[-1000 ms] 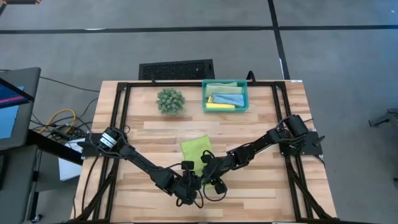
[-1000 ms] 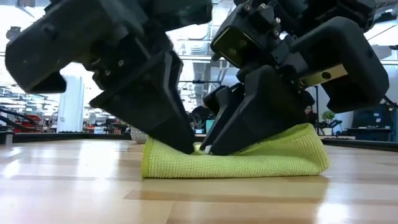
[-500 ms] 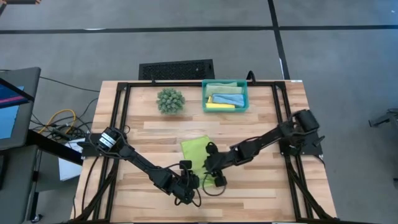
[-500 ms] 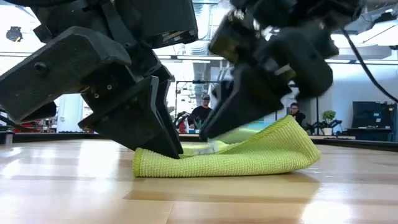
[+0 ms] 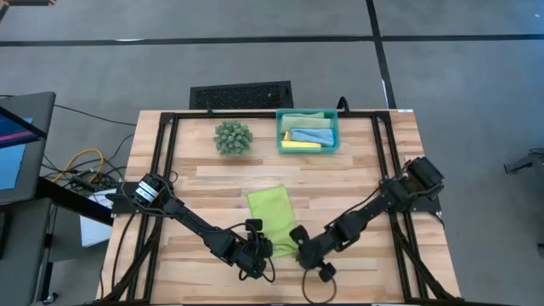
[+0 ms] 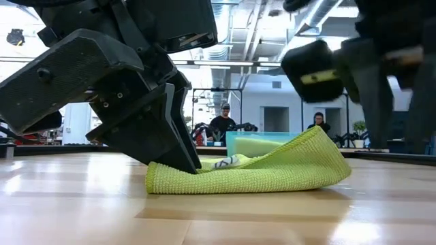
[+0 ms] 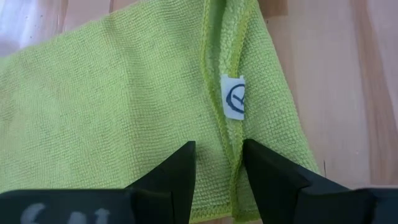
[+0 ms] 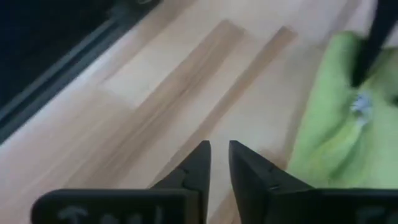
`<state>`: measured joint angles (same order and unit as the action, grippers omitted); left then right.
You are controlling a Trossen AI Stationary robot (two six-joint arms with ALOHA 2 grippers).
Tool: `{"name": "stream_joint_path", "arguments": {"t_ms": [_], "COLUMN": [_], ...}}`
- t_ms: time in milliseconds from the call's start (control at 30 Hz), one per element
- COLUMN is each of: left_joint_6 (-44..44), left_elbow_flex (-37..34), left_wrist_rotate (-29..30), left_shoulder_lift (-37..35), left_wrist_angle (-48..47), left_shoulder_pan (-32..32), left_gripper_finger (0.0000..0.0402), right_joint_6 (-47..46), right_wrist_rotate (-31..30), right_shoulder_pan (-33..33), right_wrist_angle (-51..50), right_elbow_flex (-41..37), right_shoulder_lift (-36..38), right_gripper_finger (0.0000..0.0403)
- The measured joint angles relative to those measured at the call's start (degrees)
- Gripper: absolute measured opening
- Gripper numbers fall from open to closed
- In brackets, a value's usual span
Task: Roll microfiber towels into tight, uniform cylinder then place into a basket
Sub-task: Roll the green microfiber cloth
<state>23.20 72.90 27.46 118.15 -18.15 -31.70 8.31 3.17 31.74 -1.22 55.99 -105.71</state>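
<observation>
A lime green towel (image 5: 270, 208) lies on the table's middle. Its near end is folded over and stands up in a loose hump (image 6: 310, 153). My left gripper (image 5: 262, 249) is down on the towel's near end (image 7: 219, 165), part open on cloth beside the white label (image 7: 234, 98). My right gripper (image 5: 304, 253) hangs clear above bare wood just right of the towel (image 8: 336, 124), its fingers (image 8: 219, 149) a narrow gap apart with nothing between them. The basket (image 5: 279, 132) at the far edge holds sage green, light blue and yellow towels. My left gripper has the hemmed edge (image 7: 231, 152) of the towel's upper layer between its two fingers, near the label at the near end. The fingers slant down from the near left, and their tips (image 6: 185, 162) bear on the cloth. The towel is folded over on the table under them.
A spiky green plant ball (image 5: 233, 137) sits left of the basket. A black grille (image 5: 241, 94) lies beyond the far edge. Black frame rails (image 5: 167, 170) run along the table's sides. People stand in the room behind (image 6: 223, 122).
My right gripper has let go of the towel, risen, and moved toward the table's near right, off the cloth. The part it had folded over stays raised in a loose hump. My left gripper has kept its place on the towel's near end.
</observation>
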Motion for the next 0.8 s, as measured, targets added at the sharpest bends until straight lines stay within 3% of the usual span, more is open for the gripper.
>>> {"name": "stream_joint_path", "arguments": {"t_ms": [133, 200, 500, 700, 800], "left_joint_6": [-0.01, -0.02, -0.02, -0.04, 0.23], "left_elbow_flex": [0.0, 0.0, 0.0, 0.28, 2.68], "left_wrist_rotate": [0.02, 0.04, 0.07, 0.28, 4.69], "left_shoulder_lift": [0.02, 0.04, 0.07, 0.02, 0.21], "left_wrist_angle": [0.02, 0.03, -0.29, -1.14, -5.91], "left_shoulder_pan": [0.0, 0.0, 0.0, 0.0, 0.0], "left_gripper_finger": [0.0132, 0.0132, 0.0132, 0.0132, 0.0132], "right_joint_6": [-4.41, -6.77, -12.88, -14.49, -14.37], "right_wrist_rotate": [-9.63, -11.4, -10.64, -10.54, -10.54], "right_shoulder_pan": [-1.36, -2.59, -4.23, -4.18, -3.9], "right_wrist_angle": [0.33, -0.21, -3.73, -5.31, -5.4], "right_elbow_flex": [-0.07, 0.0, 0.02, 0.1, 0.33], "right_shoulder_lift": [-1.89, -2.15, -1.75, -1.73, -1.67], "right_gripper_finger": [0.0056, 0.0048, 0.002, 0.0022, 0.0029]}}
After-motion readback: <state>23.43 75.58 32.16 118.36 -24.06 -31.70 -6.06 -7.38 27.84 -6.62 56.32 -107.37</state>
